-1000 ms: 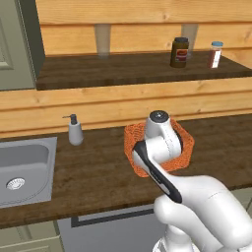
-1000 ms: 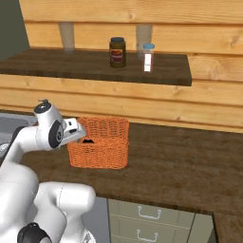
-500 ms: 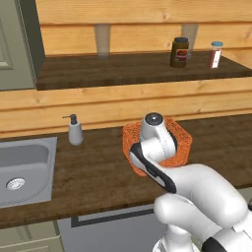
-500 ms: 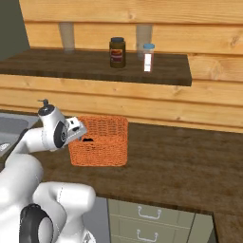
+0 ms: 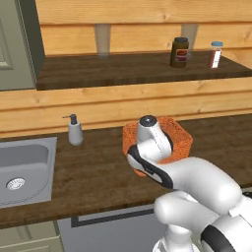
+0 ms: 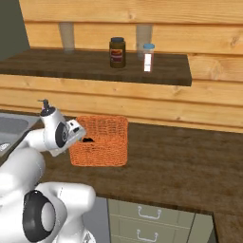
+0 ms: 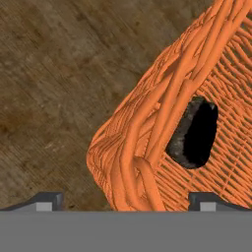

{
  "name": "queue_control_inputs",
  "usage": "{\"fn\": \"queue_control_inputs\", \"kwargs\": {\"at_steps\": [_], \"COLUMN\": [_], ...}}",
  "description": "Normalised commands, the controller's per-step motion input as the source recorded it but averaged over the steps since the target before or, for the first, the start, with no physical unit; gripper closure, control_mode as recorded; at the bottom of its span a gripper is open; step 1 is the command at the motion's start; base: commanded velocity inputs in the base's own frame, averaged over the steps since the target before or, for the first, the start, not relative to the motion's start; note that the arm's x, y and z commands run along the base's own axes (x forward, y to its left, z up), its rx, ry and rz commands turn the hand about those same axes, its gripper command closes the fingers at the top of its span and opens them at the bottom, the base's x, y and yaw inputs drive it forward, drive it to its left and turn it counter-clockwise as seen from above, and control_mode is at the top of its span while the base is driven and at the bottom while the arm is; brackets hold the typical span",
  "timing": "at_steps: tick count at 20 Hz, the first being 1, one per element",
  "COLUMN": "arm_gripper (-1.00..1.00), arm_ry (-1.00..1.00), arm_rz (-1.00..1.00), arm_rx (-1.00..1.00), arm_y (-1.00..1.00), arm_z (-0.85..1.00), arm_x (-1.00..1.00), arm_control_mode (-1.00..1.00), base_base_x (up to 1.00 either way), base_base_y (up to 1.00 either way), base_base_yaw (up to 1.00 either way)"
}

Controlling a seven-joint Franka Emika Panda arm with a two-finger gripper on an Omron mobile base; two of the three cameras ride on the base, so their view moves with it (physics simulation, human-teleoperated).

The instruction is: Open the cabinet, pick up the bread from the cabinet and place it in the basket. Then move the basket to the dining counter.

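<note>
Orange wicker basket stood on the dark wood counter, near the soap dispenser. Inside it the dark bread lay against a wall. Spread wide, the pincer hung over the basket's near corner, one tip to each side of the rim, pinching nothing.

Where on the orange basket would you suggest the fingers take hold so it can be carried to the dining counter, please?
I would grip the basket's near wall at the thick braided rim, coming down from above with one of the fingers outside and one inside. The sides are tall and there is no handle, so the rim is the only narrow part. The open gripper already straddles that corner. Keep clear of the bread inside.
</note>
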Motion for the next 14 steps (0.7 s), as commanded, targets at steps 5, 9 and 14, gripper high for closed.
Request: {"fn": "queue_control_inputs", "kwargs": {"at_steps": [5, 9, 14], "arm_gripper": [1.0, 1.0, 1.0], "arm_ry": [0.13, 0.1, 0.01], "arm_rz": [0.1, 0.02, 0.0], "arm_rx": [-0.06, -0.01, -0.01], "arm_y": [0.0, 0.0, -0.02], "arm_z": [-0.41, -0.27, -0.07], "arm_x": [0.0, 0.0, -0.1], "arm_control_mode": [-1.0, -1.0, -1.0], "base_base_x": [0.0, 0.0, 0.0], "base_base_y": [0.0, 0.0, 0.0], "base_base_yaw": [0.0, 0.0, 0.0]}}
